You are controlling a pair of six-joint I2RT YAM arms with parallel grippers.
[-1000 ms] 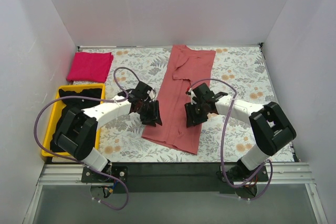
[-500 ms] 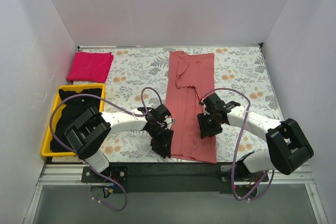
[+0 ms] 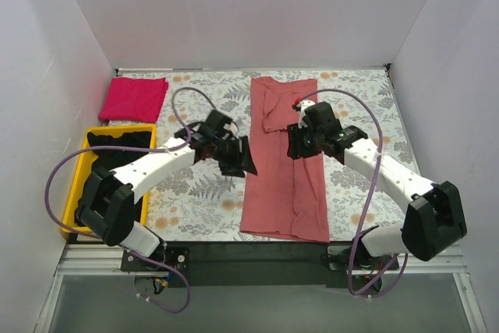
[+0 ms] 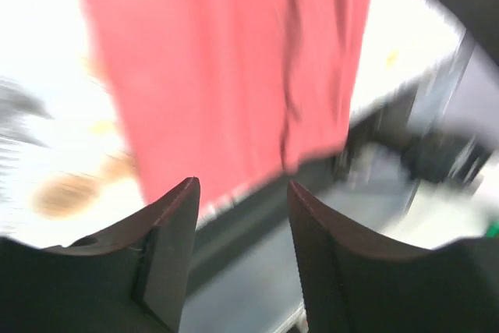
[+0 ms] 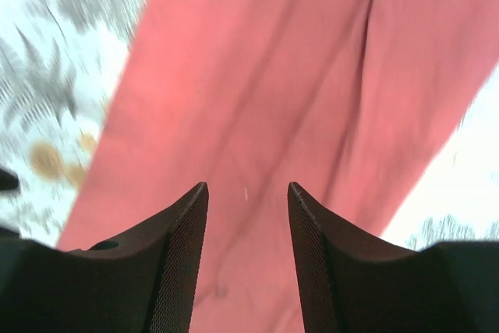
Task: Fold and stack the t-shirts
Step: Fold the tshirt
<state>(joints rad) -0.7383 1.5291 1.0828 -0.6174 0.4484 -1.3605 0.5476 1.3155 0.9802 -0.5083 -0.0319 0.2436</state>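
- Progress overview: magenta-pink t-shirt (image 3: 134,97) lies folded into a compact square at the upper left of the top view, on the floral surface (image 3: 355,103). It is judged finished and ready to serve as the base of the stack.
- Salmon-red t-shirt (image 3: 281,185) occupies the centre of the frame as a long narrow strip with its sides turned in, running from the far edge of the surface to the near edge. The lengthwise folds are judged done; the crosswise folds and the stacking are left.
- Black t-shirts (image 3: 101,163) sit heaped in the yellow bin (image 3: 72,196) at the left of the frame, unfolded, and are judged yet to be handled.
- Left claw (image 3: 240,161) hovers just beside the strip's left edge. Its jaws are moderately parted, with nothing between them in the blurred wrist view.
- Right claw (image 3: 296,144) hangs over the strip's upper half. Its jaws are parted and empty, with cloth visible below between the fingers.
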